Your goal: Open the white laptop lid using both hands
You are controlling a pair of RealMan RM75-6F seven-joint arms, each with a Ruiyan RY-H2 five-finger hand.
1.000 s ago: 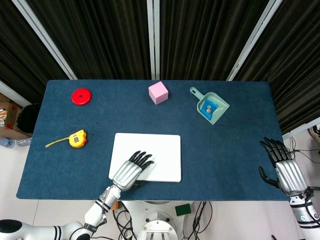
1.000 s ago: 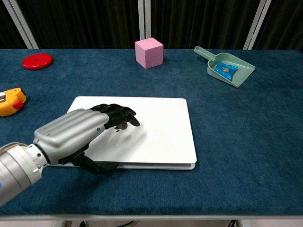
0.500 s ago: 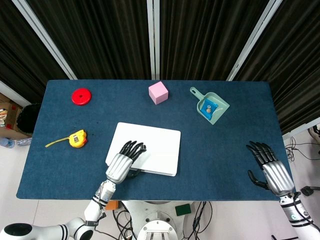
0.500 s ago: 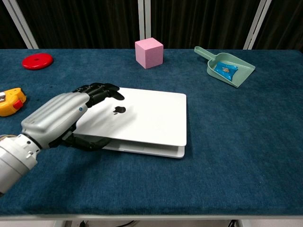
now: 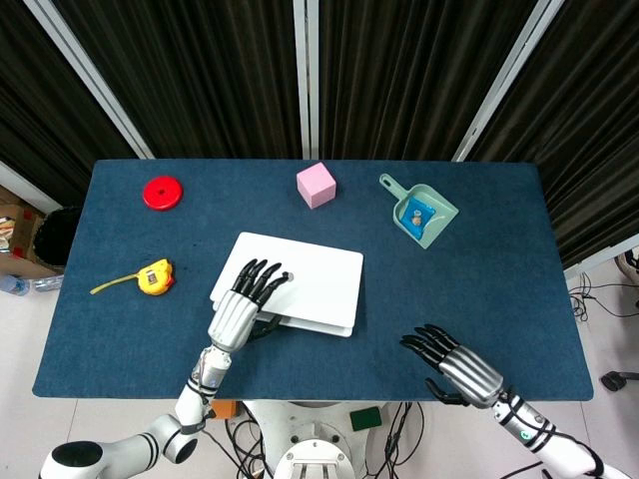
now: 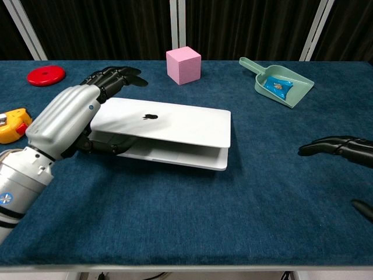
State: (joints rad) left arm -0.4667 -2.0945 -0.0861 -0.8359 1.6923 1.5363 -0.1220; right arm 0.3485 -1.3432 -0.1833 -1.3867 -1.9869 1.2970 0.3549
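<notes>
The white laptop (image 5: 305, 284) lies mid-table with its lid (image 6: 169, 124) lifted a little at the front, a dark gap showing above the base. My left hand (image 5: 238, 307) grips the lid's front left corner. Its fingers (image 6: 111, 77) lie stretched over the top and its thumb sits underneath in the gap. My right hand (image 5: 454, 367) hovers low over the cloth to the right of the laptop, fingers spread and empty, well apart from it. In the chest view the right hand (image 6: 338, 147) shows only at the right edge.
A pink cube (image 5: 316, 185) and a green dustpan (image 5: 419, 212) holding a blue item stand behind the laptop. A red disc (image 5: 163, 192) sits at the far left and a yellow tape measure (image 5: 153, 276) at the left. The blue table's front edge (image 5: 329, 394) runs just below both hands.
The left hand has raised the lid's front edge further, widening the gap. The right hand has swung left from the table's right edge toward the laptop and now shows in the chest view.
</notes>
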